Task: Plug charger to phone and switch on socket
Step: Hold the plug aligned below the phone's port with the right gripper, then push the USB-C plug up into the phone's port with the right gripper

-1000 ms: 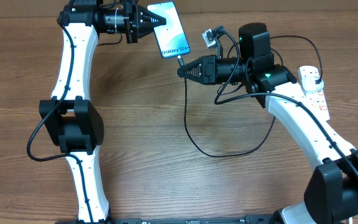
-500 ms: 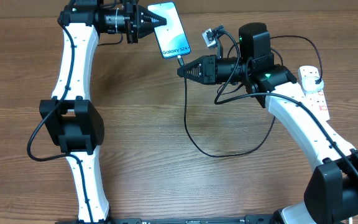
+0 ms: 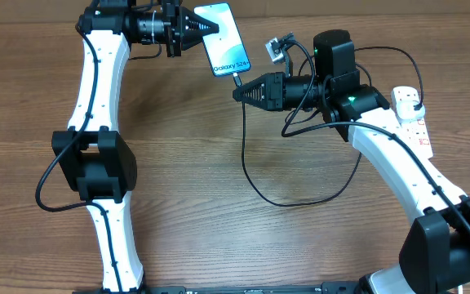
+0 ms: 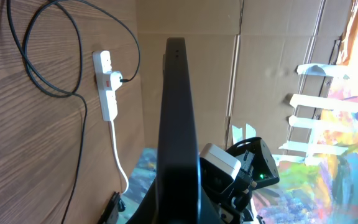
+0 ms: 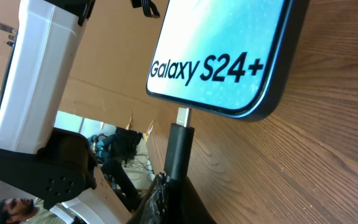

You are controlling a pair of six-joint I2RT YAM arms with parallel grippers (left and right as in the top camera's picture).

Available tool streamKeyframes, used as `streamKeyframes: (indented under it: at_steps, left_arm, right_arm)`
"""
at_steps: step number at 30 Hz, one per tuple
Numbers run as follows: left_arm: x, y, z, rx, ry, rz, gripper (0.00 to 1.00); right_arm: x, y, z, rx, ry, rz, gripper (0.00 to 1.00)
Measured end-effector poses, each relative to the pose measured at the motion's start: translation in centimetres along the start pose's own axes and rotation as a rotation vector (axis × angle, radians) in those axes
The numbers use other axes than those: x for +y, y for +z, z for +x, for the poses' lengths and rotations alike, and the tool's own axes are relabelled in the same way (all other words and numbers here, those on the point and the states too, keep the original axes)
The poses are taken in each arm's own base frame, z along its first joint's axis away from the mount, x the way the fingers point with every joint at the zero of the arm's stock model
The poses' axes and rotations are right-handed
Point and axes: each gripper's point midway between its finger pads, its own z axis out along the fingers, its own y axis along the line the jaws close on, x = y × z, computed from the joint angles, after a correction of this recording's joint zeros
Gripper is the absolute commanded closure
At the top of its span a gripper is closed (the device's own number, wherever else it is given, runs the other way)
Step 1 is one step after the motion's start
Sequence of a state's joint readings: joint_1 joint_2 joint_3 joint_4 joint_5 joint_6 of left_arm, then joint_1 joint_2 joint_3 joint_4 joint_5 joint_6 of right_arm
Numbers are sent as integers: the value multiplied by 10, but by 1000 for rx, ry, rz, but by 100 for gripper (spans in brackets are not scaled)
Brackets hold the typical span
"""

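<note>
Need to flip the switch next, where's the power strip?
Overhead, the power strip lies at the table's right edge, partly hidden by the right arm.

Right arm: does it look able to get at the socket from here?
Probably yes, once it lets go: the right gripper holds the charger at the phone; the socket lies uncovered beside its forearm.

The phone (image 5: 229,50) is showing "Galaxy S24+" in dark letters on its lit light-blue screen, near one short end, and the right wrist view is giving it large and clear. The overhead view is showing these words small. The power strip (image 4: 106,87) is carrying red marks too small to read.
</note>
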State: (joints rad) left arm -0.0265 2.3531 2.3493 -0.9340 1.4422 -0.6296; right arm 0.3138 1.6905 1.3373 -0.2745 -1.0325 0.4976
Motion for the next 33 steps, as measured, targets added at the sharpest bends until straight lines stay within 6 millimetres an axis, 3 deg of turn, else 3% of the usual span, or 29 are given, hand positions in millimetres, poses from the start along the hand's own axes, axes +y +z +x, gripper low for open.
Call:
streamKeyframes:
  at_steps: [33]
  left_arm:
    - [0, 4, 1, 6, -22, -2, 96]
  right_arm:
    - [1, 0, 1, 5, 3, -5, 96]
